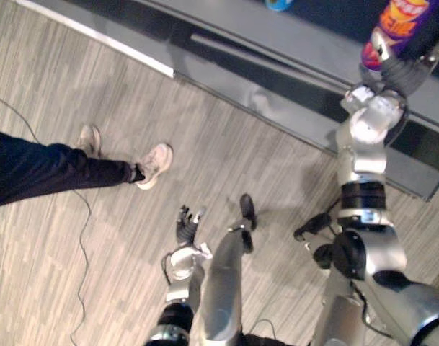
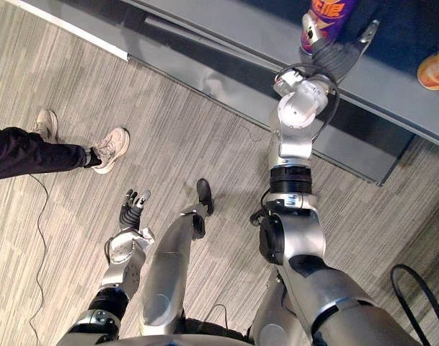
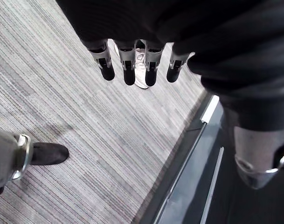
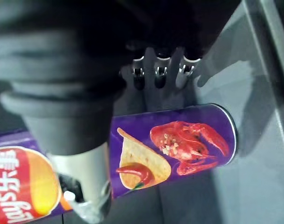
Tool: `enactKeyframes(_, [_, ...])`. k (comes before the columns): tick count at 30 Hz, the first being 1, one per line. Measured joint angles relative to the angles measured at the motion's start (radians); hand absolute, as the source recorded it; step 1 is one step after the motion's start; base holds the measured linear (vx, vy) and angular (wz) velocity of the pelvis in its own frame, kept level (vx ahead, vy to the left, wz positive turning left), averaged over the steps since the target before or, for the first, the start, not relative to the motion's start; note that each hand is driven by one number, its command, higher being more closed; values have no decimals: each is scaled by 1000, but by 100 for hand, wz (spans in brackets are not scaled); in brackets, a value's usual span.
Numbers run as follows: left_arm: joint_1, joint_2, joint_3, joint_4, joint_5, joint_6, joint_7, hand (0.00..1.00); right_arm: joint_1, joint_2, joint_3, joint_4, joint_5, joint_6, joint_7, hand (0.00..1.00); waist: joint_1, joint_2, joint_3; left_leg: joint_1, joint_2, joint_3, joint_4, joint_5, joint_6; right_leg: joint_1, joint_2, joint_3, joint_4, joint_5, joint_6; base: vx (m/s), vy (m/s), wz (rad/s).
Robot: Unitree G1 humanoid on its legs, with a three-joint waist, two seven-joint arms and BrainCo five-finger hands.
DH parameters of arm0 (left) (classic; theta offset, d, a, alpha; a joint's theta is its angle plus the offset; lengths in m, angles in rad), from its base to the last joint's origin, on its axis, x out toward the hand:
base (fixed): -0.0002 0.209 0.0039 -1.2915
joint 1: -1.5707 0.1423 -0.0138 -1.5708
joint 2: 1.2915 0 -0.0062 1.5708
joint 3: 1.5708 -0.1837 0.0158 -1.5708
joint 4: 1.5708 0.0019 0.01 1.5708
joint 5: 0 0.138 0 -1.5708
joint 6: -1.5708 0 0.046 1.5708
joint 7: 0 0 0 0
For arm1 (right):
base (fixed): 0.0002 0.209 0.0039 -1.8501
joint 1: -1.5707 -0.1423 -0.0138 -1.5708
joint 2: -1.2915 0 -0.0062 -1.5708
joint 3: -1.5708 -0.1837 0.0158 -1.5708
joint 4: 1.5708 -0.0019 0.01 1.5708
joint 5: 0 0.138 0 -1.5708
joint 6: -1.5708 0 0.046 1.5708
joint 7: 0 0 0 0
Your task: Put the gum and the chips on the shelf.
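Chips: a purple can (image 1: 401, 18) up at the shelf (image 1: 277, 43), its printed side facing the head camera and its lower end right against the right robot hand (image 1: 393, 72).
Chips, close up: in the right wrist view the can (image 4: 179, 135) lies straight across, just past the hand. A red lobster and a crisp are printed on it, and its silver-rimmed end is over the grey shelf surface.
Resting or carried: resting, the can's weight is on the shelf.
Right robot hand: arm stretched forward and up to the shelf, hand at the can. Fingers open, not clamped.
Left robot hand: hanging low at the robot's side (image 1: 184, 229) above the floor (image 1: 96, 72), fingers (image 3: 128, 70) straight and apart, holding nothing.
Shelf: a long grey unit running on a slant across the far side, with a darker level below its front edge.
Blue thing: sits on the shelf at the top edge of the left eye view (image 1: 280, 3), well to the left of the chips. Too cut off to tell what it is.
Orange thing: on the shelf to the right of the chips (image 2: 435, 68), also cut off.
Person: a leg in dark trousers (image 1: 53, 169) comes in from the left, with a light shoe (image 1: 156, 164) planted on the floor, well apart from the left robot hand.
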Motion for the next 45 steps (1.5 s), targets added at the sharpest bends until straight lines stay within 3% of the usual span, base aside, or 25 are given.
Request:
enactKeyframes(5, [0, -1, 3, 56, 2, 5, -3, 0, 47, 5, 24, 68, 28, -4, 35, 0, -11, -7, -4, 63, 10, 12, -9, -4, -5, 58, 16, 3, -17, -3, 6, -8, -28, -7])
enactKeyframes(9, [10, -1, 20, 129, 11, 16, -4, 0, 117, 37, 83, 116, 29, -4, 49, 0, -32, -31, -15, 118, 25, 30, -19, -9, -14, 112, 33, 0, -44, -2, 9, 10, -12, -7])
enactKeyframes(14, [13, 6, 83, 270, 52, 45, -3, 0, 291, 106, 145, 224, 29, -6, 110, 0, -57, -111, -56, 238, 43, 43, -59, -16, -31, 227, 84, 5, -115, 6, 20, 41, -3, -11])
enactKeyframes(19, [34, 33, 92, 343, 126, 74, -11, 0, 441, 114, 162, 324, 28, -6, 177, 0, -62, -142, -92, 342, 38, 66, -153, 2, -48, 310, 141, 25, -236, 52, 40, 56, 13, -18])
enactKeyframes(22, [88, 64, 137, 398, 168, 76, -27, 0, 566, 115, 227, 330, 27, -6, 227, 0, -78, -172, -161, 403, 32, 109, -219, 14, -56, 343, 178, 62, -322, 94, 42, 98, 31, -33])
enactKeyframes(25, [149, 68, 176, 423, 176, 86, -54, 0, 733, 102, 299, 217, 18, -6, 282, 0, -115, -191, -228, 464, 23, 122, -251, 10, -61, 395, 194, 80, -370, 117, 51, 141, 80, -18])
enactKeyframes(28, [186, 64, 207, 450, 179, 92, -84, 0, 911, 82, 346, 92, 17, -20, 362, 0, -129, -212, -296, 533, 5, 157, -300, 7, -66, 440, 207, 109, -416, 135, 68, 118, 94, -27])
enactKeyframes(32, [245, 51, 235, 450, 206, 94, -128, 0, 1122, 50, 362, 81, 18, -38, 515, 0, -166, -214, -355, 608, -18, 176, -357, 6, -67, 506, 211, 121, -484, 164, 92, 86, 111, -7])
enactKeyframes(35, [263, 38, 282, 449, 214, 93, -137, 0, 1224, 47, 349, 214, 19, -40, 601, 0, -166, -214, -378, 645, -31, 180, -371, -8, -67, 552, 211, 122, -529, 176, 107, 40, 111, -1])
enactKeyframes(40, [286, 30, 313, 451, 225, 91, -115, 0, 1223, 69, 149, 437, 33, -54, 605, 0, -178, -211, -409, 681, -49, 185, -389, -14, -64, 587, 204, 127, -558, 191, 121, 26, 91, -3])
enactKeyframes(45, [292, 7, 347, 483, 196, 90, -120, 0, 1212, 68, -4, 579, 178, -34, 602, 0, -173, -193, -443, 722, -64, 182, -422, -13, -62, 624, 203, 121, -582, 198, 128, 40, 51, 5])
